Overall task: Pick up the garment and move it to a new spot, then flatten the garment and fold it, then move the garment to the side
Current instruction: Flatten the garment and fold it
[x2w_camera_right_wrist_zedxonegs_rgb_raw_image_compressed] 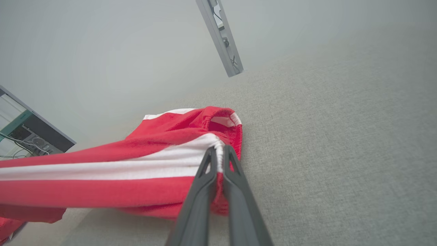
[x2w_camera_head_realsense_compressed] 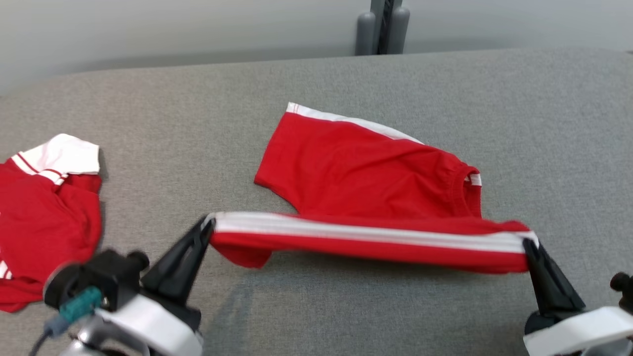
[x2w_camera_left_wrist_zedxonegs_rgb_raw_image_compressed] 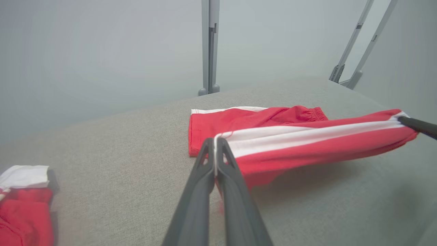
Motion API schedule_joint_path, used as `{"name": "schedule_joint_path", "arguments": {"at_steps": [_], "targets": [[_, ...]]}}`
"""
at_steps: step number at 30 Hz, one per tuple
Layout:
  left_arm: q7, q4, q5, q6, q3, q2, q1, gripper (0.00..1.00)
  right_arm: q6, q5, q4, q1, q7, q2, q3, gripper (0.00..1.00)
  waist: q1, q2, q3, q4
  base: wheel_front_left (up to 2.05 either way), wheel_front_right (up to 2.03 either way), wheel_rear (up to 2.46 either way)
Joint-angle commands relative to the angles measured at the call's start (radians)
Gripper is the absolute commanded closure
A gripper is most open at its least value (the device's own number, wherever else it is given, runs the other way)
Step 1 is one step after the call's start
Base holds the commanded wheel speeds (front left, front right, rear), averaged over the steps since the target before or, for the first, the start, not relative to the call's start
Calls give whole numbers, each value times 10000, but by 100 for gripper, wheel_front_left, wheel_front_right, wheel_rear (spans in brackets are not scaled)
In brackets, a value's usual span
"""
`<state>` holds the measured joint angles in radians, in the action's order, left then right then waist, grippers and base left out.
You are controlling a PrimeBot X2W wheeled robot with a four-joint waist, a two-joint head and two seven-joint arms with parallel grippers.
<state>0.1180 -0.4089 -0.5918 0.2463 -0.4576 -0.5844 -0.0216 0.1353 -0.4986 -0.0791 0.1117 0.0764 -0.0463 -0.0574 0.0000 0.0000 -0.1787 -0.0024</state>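
At centre, the red garment (x2w_camera_head_realsense_compressed: 356, 173) lies on the grey bench (x2w_camera_head_realsense_compressed: 445, 89), its striped near edge lifted taut between our left end effector (x2w_camera_head_realsense_compressed: 210, 225) and right end effector (x2w_camera_head_realsense_compressed: 529, 244), each pinched closed on a corner. We judge the fold is in hand; next, carry that edge evenly over the flat far half. Head view gives us the whole span, wrist views the pinch on cloth.

Grey fabric-covered tabletop (x2w_camera_head_realsense_compressed: 163, 113); pale grey wall (x2w_camera_head_realsense_compressed: 148, 29) behind. Second red garment (x2w_camera_head_realsense_compressed: 44, 217), white striped cuff, lies crumpled at the tabletop's left edge. Grey upright post (x2w_camera_head_realsense_compressed: 382, 27) at far edge, centre. Slanted grey frame (x2w_camera_left_wrist_zedxonegs_rgb_raw_image_compressed: 362, 44) at far right corner. Cabled equipment (x2w_camera_right_wrist_zedxonegs_rgb_raw_image_compressed: 27, 136) beyond the tabletop.
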Motion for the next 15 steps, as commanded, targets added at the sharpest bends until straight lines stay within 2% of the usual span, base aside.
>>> {"name": "schedule_joint_path", "arguments": {"at_steps": [1, 7, 15], "targets": [[-66, 293, 98, -88, 246, -119, -631, 100, -83, -155, 57, -282, -232, -113, -172, 100, 0, 0, -299, -146, 0, 0, 0], [124, 1808, -136, -1118, 343, 72, -3044, 100, -78, -278, 679, -1774, -890, -101, 518, 100, 0, 0, -1317, -493, 0, 0, 0], [163, 4920, -206, -2562, 73, 498, -6050, 100, -57, -381, 2053, -3696, -1827, -90, 1862, 100, 0, 0, -2509, -1009, 0, 0, 0]]}}
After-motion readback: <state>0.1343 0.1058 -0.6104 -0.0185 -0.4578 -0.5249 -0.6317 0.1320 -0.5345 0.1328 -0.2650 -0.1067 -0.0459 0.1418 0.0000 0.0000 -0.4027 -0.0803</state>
